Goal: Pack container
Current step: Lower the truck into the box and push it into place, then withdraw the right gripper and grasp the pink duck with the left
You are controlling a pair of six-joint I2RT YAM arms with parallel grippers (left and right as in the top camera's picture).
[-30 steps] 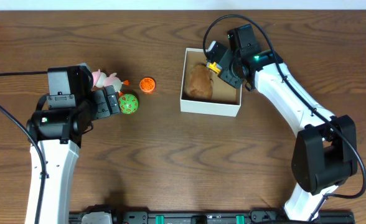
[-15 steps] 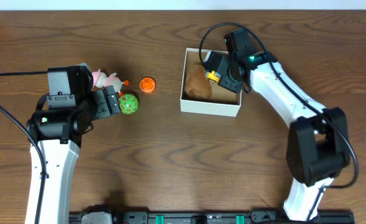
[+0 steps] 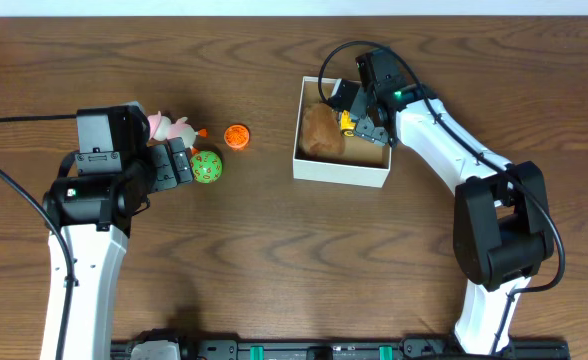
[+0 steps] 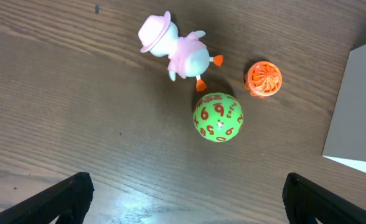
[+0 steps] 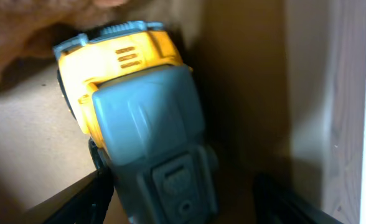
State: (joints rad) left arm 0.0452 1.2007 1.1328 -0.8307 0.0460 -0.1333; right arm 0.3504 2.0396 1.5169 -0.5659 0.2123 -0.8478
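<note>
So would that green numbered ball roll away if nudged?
Probably: the green ball looks round and lies loose on the flat wooden table, so a nudge would likely send it rolling. It seems small and hard, perhaps slipping from a pinch.

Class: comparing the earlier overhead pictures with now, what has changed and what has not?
The right gripper carried the yellow toy truck deeper into the container, beside the brown plush; its fingers stand wider than the truck, so it looks released. The container slid slightly right. The left gripper, duck, green ball and orange toy stayed put.
</note>
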